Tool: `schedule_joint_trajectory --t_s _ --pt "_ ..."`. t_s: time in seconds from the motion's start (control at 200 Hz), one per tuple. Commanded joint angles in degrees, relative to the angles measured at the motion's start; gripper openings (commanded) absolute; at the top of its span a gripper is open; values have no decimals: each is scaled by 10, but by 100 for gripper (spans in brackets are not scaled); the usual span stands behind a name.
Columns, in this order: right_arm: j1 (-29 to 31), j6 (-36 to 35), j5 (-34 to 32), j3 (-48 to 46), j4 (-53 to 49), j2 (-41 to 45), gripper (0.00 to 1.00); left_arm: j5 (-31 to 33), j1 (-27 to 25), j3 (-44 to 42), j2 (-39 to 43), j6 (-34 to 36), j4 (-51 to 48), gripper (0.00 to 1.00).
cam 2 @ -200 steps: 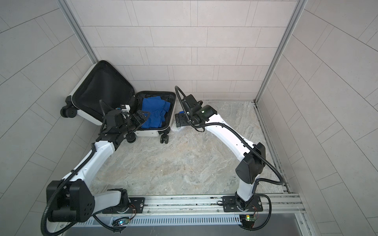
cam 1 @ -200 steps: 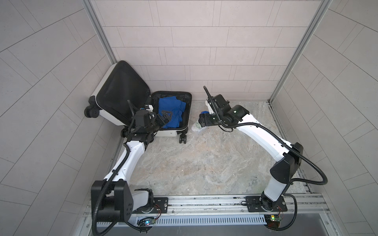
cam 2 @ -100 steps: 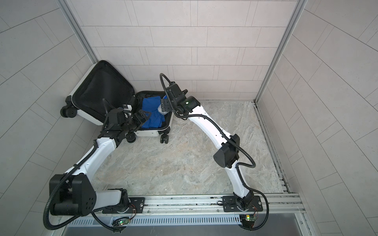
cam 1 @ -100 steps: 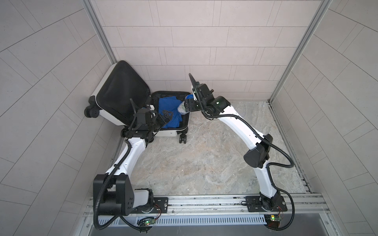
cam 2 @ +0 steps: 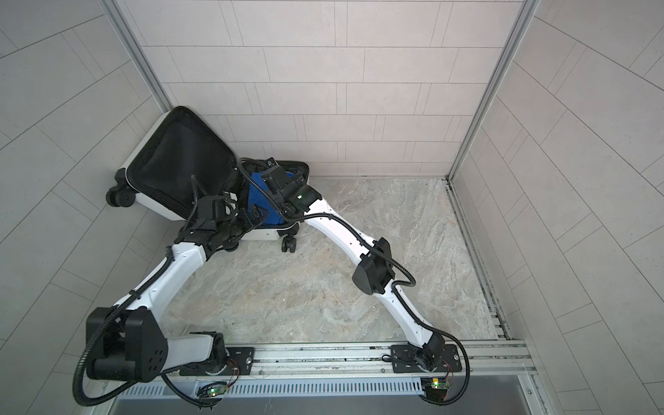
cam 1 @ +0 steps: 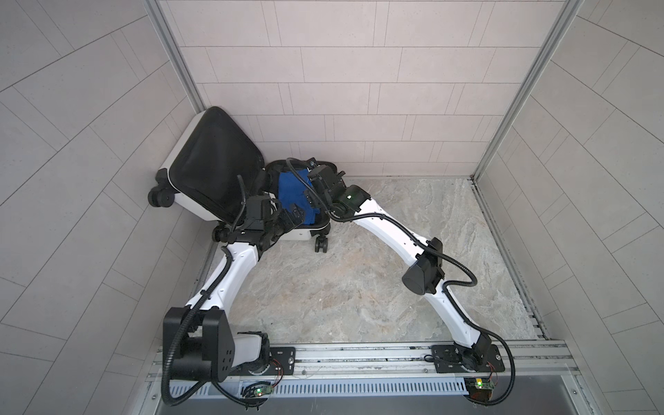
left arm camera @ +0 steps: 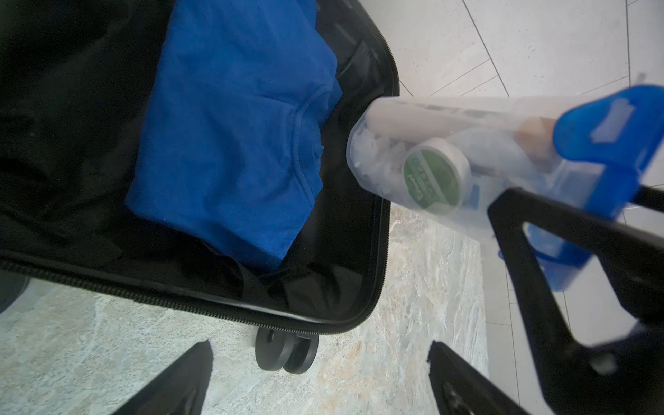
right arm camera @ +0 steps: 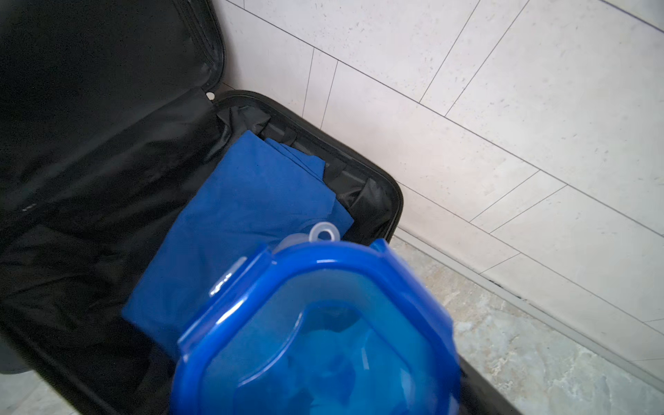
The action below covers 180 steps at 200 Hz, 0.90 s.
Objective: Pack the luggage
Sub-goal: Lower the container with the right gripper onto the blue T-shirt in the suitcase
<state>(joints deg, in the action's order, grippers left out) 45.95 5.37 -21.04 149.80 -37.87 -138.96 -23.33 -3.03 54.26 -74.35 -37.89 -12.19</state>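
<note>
The luggage [cam 1: 301,233] [cam 2: 267,234] lies open in the back left corner, its black-lined lid [cam 1: 212,161] leaning on the wall. A folded blue shirt [cam 1: 291,187] [left arm camera: 230,125] [right arm camera: 251,201] lies in its base. My right gripper [cam 1: 318,176] [cam 2: 276,179] hangs over the base, shut on a clear container with a blue lid [left arm camera: 431,143] [right arm camera: 323,323] that holds a green-topped tin and a tube. One of its black fingers [left arm camera: 560,230] shows beside the lid. My left gripper [cam 1: 293,215] [cam 2: 257,215] [left arm camera: 319,354] stands open and empty at the base's front edge.
Tiled walls stand close behind and left of the luggage. A black spinner wheel [cam 1: 321,244] [left arm camera: 285,350] sticks out at the base's front corner. Marbled floor [cam 1: 359,280] stretches to the right. A metal rail [cam 1: 359,354] carries both arm bases at the front.
My right arm has swung left from the floor beside the luggage, carrying the container over the blue shirt. The left arm has barely moved.
</note>
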Motion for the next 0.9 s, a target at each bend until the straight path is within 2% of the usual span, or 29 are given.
schedule_joint_trajectory --t_s 0.0,0.25,0.39,0.74,0.896 --pt "-2 -51 -47 22 81 -13 65 -4 -1 -11 17 6 -9 100" --pt "-5 -113 -81 32 144 -62 70 -6 -1 -30 54 1 -14 100" --pt "-13 -118 -89 71 150 -100 72 -18 -1 -49 63 -15 6 100" --pt "-14 -133 -119 73 157 -141 73 -23 0 -64 76 -31 21 100" --pt "-14 -110 -91 73 126 -143 83 -22 0 -68 76 -33 24 100"
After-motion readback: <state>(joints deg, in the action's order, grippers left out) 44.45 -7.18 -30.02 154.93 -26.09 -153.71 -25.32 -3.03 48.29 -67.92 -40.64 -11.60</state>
